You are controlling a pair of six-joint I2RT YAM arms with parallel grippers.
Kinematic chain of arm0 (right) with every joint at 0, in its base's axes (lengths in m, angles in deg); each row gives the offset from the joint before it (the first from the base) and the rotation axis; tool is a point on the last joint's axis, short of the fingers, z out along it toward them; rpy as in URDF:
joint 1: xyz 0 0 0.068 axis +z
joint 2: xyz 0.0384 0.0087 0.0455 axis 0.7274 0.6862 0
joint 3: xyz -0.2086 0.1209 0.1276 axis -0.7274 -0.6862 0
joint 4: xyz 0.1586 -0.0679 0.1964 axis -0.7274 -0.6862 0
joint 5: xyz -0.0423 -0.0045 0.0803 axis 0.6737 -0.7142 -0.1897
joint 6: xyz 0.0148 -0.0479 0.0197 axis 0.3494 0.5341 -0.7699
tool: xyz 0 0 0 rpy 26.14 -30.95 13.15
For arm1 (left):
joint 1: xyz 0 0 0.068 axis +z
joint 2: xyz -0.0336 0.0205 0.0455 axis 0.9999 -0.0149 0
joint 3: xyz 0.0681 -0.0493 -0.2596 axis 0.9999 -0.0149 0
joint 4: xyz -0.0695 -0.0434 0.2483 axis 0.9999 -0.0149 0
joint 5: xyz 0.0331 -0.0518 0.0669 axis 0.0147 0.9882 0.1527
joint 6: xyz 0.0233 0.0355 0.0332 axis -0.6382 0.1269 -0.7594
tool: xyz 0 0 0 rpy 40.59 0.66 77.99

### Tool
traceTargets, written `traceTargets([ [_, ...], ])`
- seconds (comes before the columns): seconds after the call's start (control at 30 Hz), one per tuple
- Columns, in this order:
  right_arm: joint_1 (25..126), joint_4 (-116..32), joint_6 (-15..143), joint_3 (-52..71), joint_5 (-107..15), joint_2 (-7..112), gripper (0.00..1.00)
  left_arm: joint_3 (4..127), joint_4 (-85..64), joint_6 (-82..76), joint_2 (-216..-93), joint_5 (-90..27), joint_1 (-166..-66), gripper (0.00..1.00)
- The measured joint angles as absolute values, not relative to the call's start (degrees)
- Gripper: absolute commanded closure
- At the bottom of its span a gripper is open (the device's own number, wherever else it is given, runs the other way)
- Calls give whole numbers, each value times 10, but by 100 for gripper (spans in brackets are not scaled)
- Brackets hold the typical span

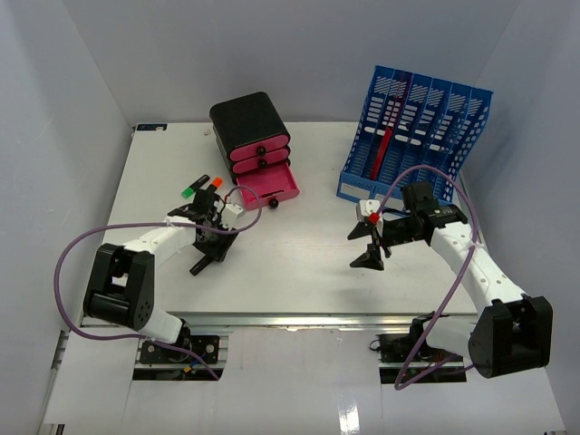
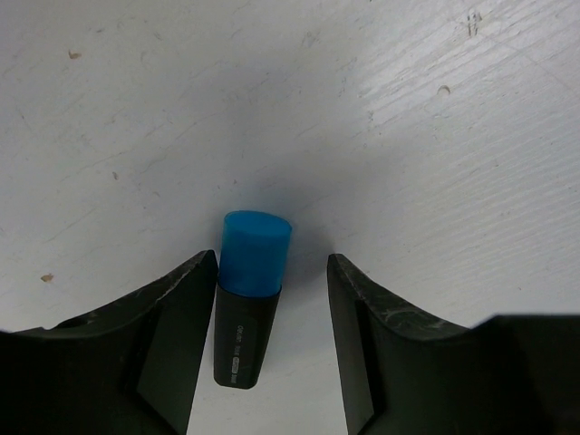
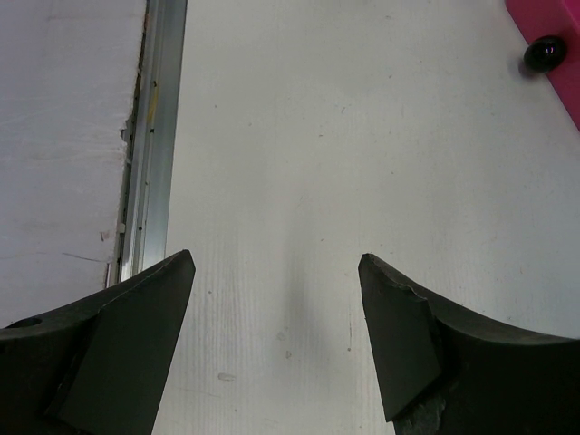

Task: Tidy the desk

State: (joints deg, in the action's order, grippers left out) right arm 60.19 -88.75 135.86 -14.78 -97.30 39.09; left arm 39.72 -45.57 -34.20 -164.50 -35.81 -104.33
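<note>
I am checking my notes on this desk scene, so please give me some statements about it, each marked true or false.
1. A blue-capped marker is between the fingers of the left gripper. True.
2. The right gripper holds a marker. False: it is open and empty, above the desk.
3. The lowest drawer of the drawer unit is pulled out. True.
4. The file rack is pink. False: it is blue.
5. The green-capped marker is inside the lowest drawer. False: it lies on the desk, left of the drawer unit.
</note>
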Motion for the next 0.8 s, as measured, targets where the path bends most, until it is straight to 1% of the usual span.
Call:
traceTargets([
  [0.13, 602, -888, 1359, -148, -976, 391, 20, 395, -461, -332, -1649, -359, -1043, 46],
  [0.37, 599, -889, 1359, -152, -978, 391, 20, 405, -466, -307, -1667, -359, -1043, 51],
  [0.47, 597, -890, 1360, -154, -980, 391, 20, 415, -469, -292, -1677, -361, -1043, 59],
  [0.57, 597, -892, 1360, -155, -981, 391, 20, 422, -469, -278, -1682, -364, -1043, 64],
  [0.63, 596, -893, 1360, -155, -982, 391, 20, 422, -467, -269, -1683, -368, -1044, 71],
  [0.8, 589, -897, 1360, -155, -981, 400, 20, 424, -466, -248, -1683, -370, -1045, 77],
])
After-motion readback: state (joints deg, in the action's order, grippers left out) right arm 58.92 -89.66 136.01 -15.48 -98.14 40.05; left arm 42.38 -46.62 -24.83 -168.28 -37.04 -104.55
